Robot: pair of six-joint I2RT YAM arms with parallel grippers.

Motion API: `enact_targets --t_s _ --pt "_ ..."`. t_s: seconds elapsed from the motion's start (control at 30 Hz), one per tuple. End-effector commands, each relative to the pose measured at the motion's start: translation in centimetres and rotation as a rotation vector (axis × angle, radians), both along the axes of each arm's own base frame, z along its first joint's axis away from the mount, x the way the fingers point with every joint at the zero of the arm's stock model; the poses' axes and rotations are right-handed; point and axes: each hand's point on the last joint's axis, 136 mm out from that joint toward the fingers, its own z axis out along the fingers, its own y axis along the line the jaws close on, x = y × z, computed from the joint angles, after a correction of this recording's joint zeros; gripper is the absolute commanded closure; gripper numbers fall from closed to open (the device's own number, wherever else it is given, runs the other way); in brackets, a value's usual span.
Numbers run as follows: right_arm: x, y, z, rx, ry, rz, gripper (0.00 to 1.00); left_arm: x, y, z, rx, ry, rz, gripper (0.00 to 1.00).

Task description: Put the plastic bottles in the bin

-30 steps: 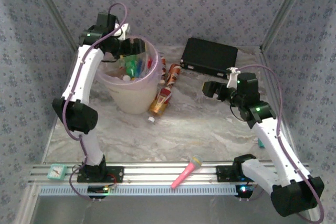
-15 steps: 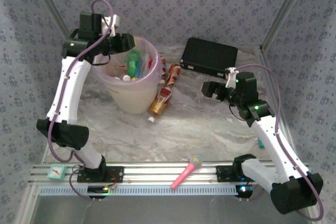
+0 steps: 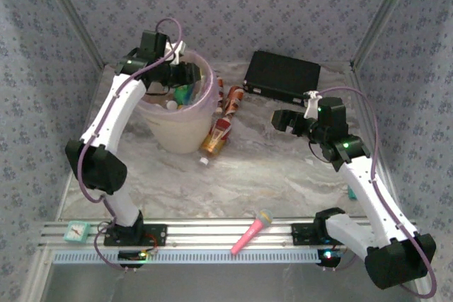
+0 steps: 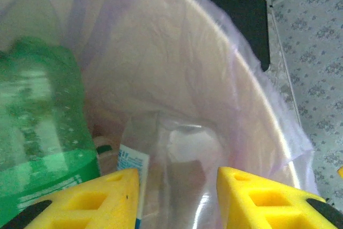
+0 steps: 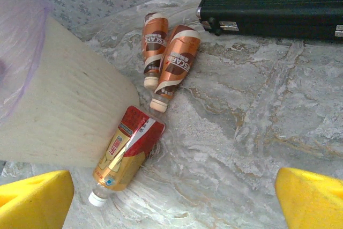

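**Left gripper [image 4: 177, 174] inside the bin [image 4: 225, 68]; right gripper [image 5: 174, 186] above three lying bottles.**

The left fingers are held narrowly apart with nothing pinched, beside a green bottle [image 4: 43, 132]. The right fingers are spread wide. The red-labelled bottle [image 5: 126, 154] touches the bin around the tabletop's [image 5: 241, 132] middle, and two brown bottles [image 5: 179, 60] lie beyond it. It is best gripped across its body, clear of the bin wall. The marble looks slick, and patterned walls [image 3: 283, 5] enclose it.

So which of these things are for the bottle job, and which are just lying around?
For the job: the bin, the green bottle inside it, two brown bottles, the red-and-gold bottle beside the bin.
Just lying about: black case, pink microphone, small teal clock.
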Motion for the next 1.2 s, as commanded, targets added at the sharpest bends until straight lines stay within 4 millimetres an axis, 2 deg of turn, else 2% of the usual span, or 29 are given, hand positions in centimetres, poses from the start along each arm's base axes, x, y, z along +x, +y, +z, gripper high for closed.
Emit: enact_targets --t_s 0.0,0.13,0.2,0.3,0.37,0.4,0.53,0.97,1.17 --pt "-0.6 0.1 0.1 0.009 0.006 0.005 0.01 -0.8 1.0 6.8 -0.023 -0.176 0.013 0.54" --pt "-0.6 0.1 -0.2 0.005 0.009 0.005 0.01 -2.3 4.4 11.5 0.067 -0.314 0.094 0.50" --pt "-0.6 0.1 -0.4 0.006 0.013 0.007 0.01 -2.7 6.9 12.4 0.106 -0.333 0.157 0.51" --pt "-0.7 0.1 -0.5 0.005 0.014 0.009 0.01 -2.9 11.2 11.6 0.180 -0.317 0.268 0.56" --pt "-0.7 0.0 -0.6 0.004 0.015 0.008 0.01 -2.8 12.8 10.5 0.203 -0.303 0.311 0.60" --pt "-0.8 0.0 -0.5 0.004 0.012 0.008 0.01 -2.7 13.3 9.0 0.210 -0.275 0.317 0.61" --pt "-0.7 0.2 -0.3 0.007 0.012 0.015 0.01 -2.0 13.0 6.9 0.203 -0.256 0.283 0.63" --pt "-0.8 0.8 -0.5 0.020 0.024 0.035 0.02 0.0 13.5 5.8 0.254 -0.311 0.293 0.64" --pt "-0.7 1.1 -0.7 0.016 0.033 0.048 0.02 0.4 13.8 3.8 0.285 -0.251 0.290 0.66"
